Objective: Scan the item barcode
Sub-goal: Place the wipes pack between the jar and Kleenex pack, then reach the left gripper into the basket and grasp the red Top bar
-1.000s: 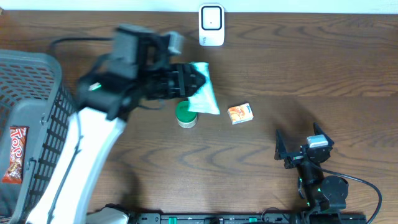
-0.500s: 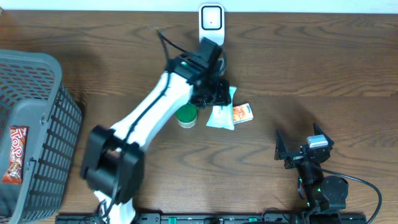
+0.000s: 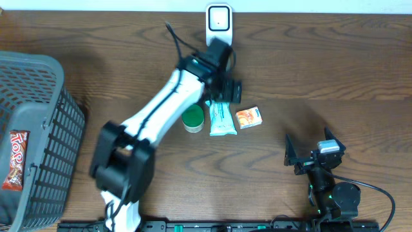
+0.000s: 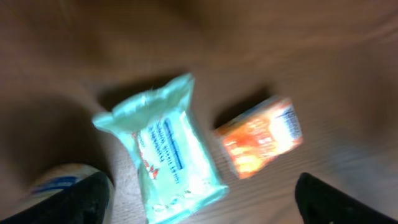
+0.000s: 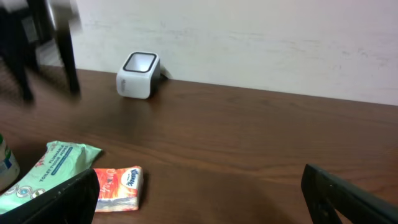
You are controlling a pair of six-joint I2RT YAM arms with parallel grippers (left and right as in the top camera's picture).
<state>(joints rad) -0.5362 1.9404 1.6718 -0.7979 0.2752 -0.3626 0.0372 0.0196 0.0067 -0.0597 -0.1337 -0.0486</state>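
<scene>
The item, a mint-green wipes packet [image 3: 220,119] [image 4: 168,149] [image 5: 43,171], lies flat on the table between a green-lidded jar and an orange tissue pack. My left gripper [image 3: 224,91] [image 4: 202,208] is well above the packet's far end. It is open, and its dark fingertips [image 4: 81,199] stand wide on either side with nothing held. The white barcode scanner [image 3: 219,24] [image 5: 140,74] stands at the table's far edge, beyond the left gripper. My right gripper [image 3: 308,156] [image 5: 199,205] is open and empty near the front right, pointing toward the scanner.
A green-lidded jar [image 3: 192,118] [image 4: 53,186] sits left of the packet and an orange tissue pack [image 3: 248,116] [image 4: 261,134] [image 5: 118,186] right of it. A grey basket [image 3: 38,116] with a snack bar [image 3: 18,160] stands at the left edge.
The left gripper has opened and let go of the wipes packet. The packet now lies on the table between the jar and the tissue pack. The right arm has not moved.
</scene>
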